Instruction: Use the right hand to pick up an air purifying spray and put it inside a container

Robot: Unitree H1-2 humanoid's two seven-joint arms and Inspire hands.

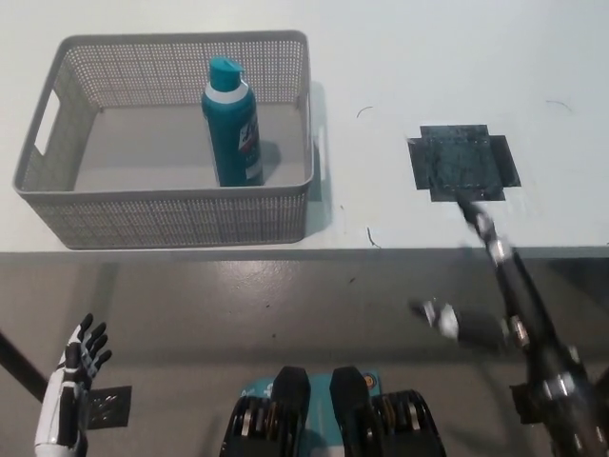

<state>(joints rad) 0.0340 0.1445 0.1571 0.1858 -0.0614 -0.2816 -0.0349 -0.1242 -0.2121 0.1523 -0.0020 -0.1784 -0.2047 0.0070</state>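
White table (190, 19), dark taped patch (463, 162), grey floor (238, 305)

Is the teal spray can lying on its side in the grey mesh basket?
No, the teal spray can stands upright inside the grey mesh basket, cap up.
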